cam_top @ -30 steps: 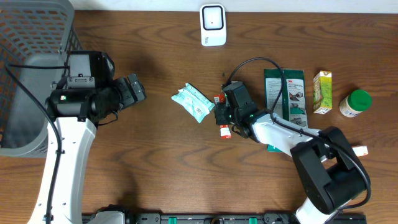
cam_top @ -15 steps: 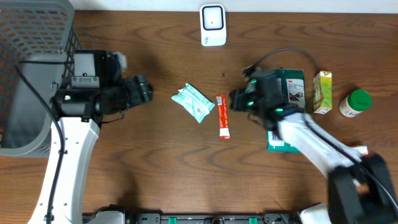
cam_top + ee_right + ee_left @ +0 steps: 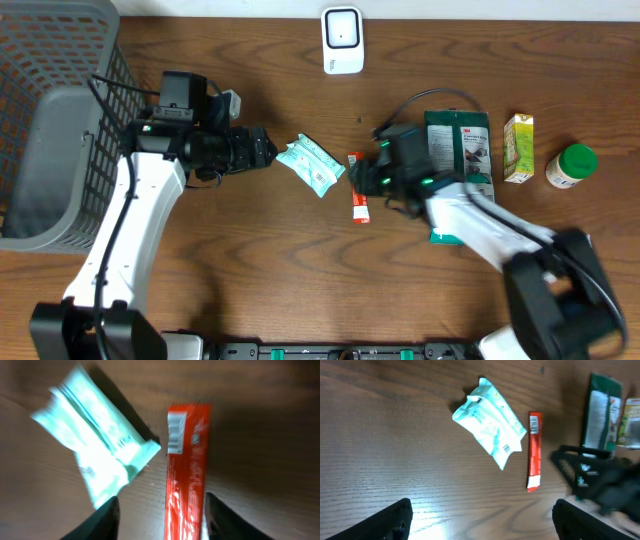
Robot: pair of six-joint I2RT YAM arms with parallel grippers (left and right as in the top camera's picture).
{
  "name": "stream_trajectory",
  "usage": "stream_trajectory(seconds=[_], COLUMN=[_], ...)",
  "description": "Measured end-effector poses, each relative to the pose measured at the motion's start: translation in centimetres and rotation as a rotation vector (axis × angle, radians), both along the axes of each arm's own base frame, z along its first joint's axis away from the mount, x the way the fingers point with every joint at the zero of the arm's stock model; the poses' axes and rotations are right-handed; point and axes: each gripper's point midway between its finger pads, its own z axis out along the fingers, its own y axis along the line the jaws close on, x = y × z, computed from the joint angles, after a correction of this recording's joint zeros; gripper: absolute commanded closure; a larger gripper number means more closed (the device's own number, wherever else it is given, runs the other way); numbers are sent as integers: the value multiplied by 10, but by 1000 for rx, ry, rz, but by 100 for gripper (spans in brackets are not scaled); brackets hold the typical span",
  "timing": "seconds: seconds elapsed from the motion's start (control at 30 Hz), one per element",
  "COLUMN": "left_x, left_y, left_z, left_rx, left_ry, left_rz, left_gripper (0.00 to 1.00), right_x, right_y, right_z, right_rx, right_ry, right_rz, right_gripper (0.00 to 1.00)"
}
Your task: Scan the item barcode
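A red stick packet (image 3: 358,203) lies flat on the wooden table, its barcode end towards the back. My right gripper (image 3: 364,178) hovers over it. In the right wrist view the red stick packet (image 3: 186,475) runs between the two dark fingers (image 3: 107,520), which stand apart and do not touch it; the right gripper (image 3: 161,500) is open. A mint-green pack (image 3: 312,165) lies just left of the stick. My left gripper (image 3: 264,150) is open beside its left edge; the left gripper (image 3: 482,522) sees the mint-green pack (image 3: 490,430) ahead. The white scanner (image 3: 341,40) stands at the back.
A grey mesh basket (image 3: 50,110) fills the far left. Right of my right arm lie a dark green pouch (image 3: 458,140), a small green carton (image 3: 518,148) and a green-lidded jar (image 3: 572,166). The right arm (image 3: 605,480) shows at the right of the left wrist view.
My right gripper let go of the red stick, drew back to the right, then came back over it with jaws apart. The left arm swung right, up to the mint-green pack.
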Motion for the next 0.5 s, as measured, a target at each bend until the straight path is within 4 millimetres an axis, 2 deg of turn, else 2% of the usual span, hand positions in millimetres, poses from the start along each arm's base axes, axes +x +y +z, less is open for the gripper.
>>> stream_trajectory(seconds=[0.1,0.2,0.27,0.43,0.5], left_x=[0,0,1,2,3], left_y=[0,0,0,0,0], left_z=[-4,-4,-4,-3,-3], left_rx=[1,1,1,1,1], left_ry=[12,11,10,1,-3], left_rz=[0,-1,0,-3,-4], left_gripper=[9,9,9,9,9], right_x=[-1,6,8,13,14], right_y=[10,12,10,-1,-3], right_z=[-26,-28,-28,-28,-26], right_rx=[-71,-87,-96,-108,-105], right_ry=[-15,-45,-50,-48,-49], right_rz=[20,13,2,-29,-36], right_gripper=[73,80,99,96,70])
